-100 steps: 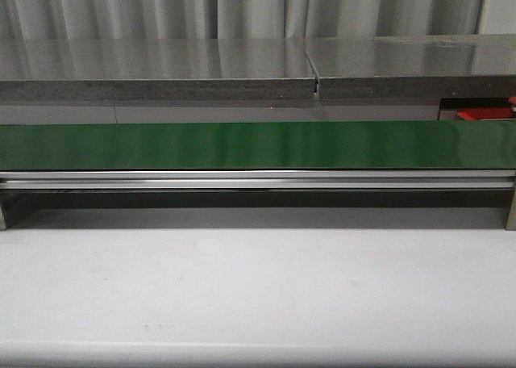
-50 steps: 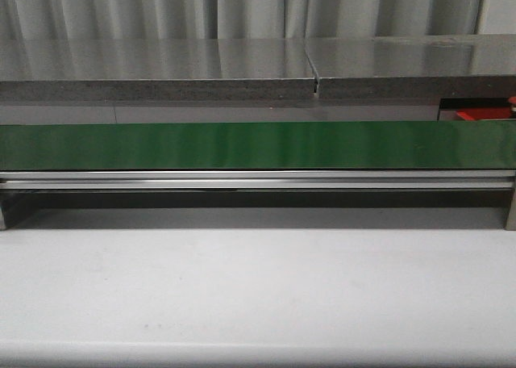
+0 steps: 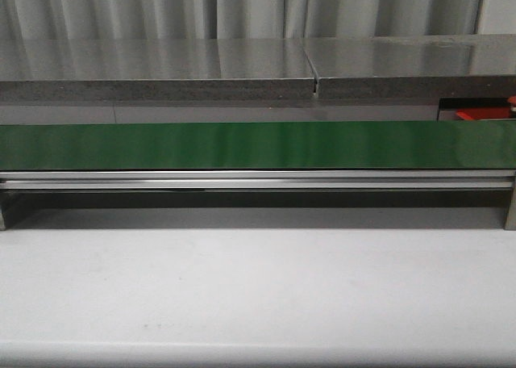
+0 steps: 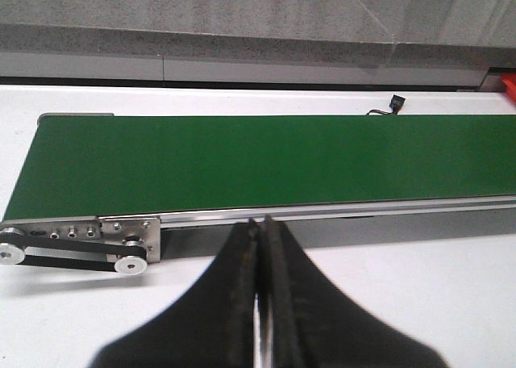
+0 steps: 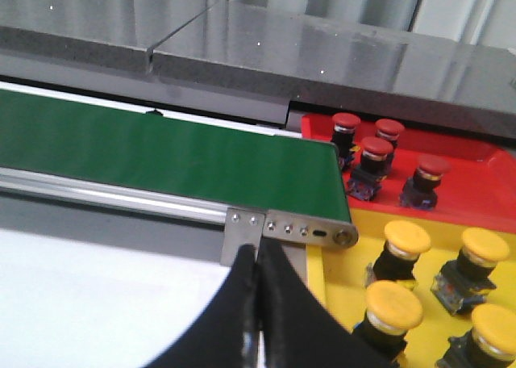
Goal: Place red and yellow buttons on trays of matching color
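The green conveyor belt [image 3: 258, 145] runs across the table and carries no button. It also shows in the left wrist view [image 4: 258, 162] and the right wrist view [image 5: 161, 146]. My left gripper [image 4: 260, 223] is shut and empty, over the white table near the belt's front rail. My right gripper [image 5: 257, 248] is shut and empty, near the belt's right end. A red tray [image 5: 476, 182] holds several red buttons [image 5: 375, 150]. A yellow tray [image 5: 339, 279] in front of it holds several yellow buttons [image 5: 406, 237]. A sliver of the red tray [image 3: 477, 115] shows in the front view.
A grey stone ledge [image 3: 161, 69] runs behind the belt. The belt's drive pulleys [image 4: 129, 264] sit at its left end. A small black connector [image 4: 395, 103] lies behind the belt. White tabletop [image 3: 258, 287] lies in front of the belt.
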{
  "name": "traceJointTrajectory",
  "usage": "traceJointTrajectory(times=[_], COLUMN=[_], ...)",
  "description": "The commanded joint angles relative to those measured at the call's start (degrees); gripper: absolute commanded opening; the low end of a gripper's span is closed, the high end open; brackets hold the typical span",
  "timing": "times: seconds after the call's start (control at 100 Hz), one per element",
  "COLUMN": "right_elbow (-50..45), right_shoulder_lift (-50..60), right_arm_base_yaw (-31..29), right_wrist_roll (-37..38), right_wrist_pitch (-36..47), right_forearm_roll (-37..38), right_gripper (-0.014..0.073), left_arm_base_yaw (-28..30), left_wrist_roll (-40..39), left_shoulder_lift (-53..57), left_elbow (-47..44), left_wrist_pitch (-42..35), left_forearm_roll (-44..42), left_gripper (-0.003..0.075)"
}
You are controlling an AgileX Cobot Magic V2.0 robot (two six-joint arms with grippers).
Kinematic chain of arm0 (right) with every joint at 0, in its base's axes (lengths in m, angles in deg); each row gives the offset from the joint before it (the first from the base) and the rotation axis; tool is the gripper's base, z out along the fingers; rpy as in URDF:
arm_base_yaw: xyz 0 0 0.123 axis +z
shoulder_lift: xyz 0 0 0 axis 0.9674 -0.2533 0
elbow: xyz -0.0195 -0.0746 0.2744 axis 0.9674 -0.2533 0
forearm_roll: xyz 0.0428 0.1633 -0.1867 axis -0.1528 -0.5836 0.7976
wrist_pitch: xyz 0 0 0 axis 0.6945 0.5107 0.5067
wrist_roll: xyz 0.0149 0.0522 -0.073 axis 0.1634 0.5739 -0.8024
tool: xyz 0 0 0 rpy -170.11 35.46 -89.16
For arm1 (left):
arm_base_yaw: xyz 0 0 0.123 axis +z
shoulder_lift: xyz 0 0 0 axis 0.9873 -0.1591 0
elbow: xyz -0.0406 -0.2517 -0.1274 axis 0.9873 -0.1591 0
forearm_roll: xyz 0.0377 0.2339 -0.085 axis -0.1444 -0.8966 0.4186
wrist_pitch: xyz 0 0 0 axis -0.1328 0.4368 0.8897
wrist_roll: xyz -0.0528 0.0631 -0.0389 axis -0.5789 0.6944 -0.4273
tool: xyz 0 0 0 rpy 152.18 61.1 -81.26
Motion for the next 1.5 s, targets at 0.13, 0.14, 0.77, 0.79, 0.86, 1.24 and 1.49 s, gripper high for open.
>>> traceJointTrajectory(times=[0.13,0.14,0.77,0.79,0.86,1.24,1.49], right_elbow=[-3.7,-3.8,-4.9,-4.9,-4.9,-4.9,-4.9], right_shoulder_lift=[1.0,1.0,1.0,1.0,1.0,1.0,1.0], right_arm_base_yaw=[0.0,0.0,0.0,0.0,0.0,0.0,0.0], right_wrist_roll=[0.5,0.5,0.6,0.6,0.6,0.6,0.6], right_wrist_pitch=[10.0,10.3,12.5,12.5,12.5,12.5,12.5], right_forearm_roll=[0.8,0.8,0.8,0.8,0.8,0.8,0.8], right_gripper=[-0.0117,-0.0117,-0.0117,-0.0117,-0.0117,-0.0117,-0.0117], left_arm_base_yaw=[-0.6,-0.6,-0.6,-0.6,-0.6,-0.6,-0.6], left_wrist_roll=[-0.1,-0.1,-0.1,-0.1,-0.1,-0.1,-0.1], left_shoulder_lift=[-0.2,-0.2,-0.2,-0.2,-0.2,-0.2,-0.2], left_elbow=[1.5,1.5,1.5,1.5,1.5,1.5,1.5], left_wrist_pitch=[-4.0,-4.0,-4.0,-4.0,-4.0,-4.0,-4.6], left_forearm_roll=[0.9,0.9,0.9,0.9,0.9,0.9,0.9], left_gripper=[-0.0019,-0.0019,-0.0019,-0.0019,-0.0019,-0.0019,-0.0019])
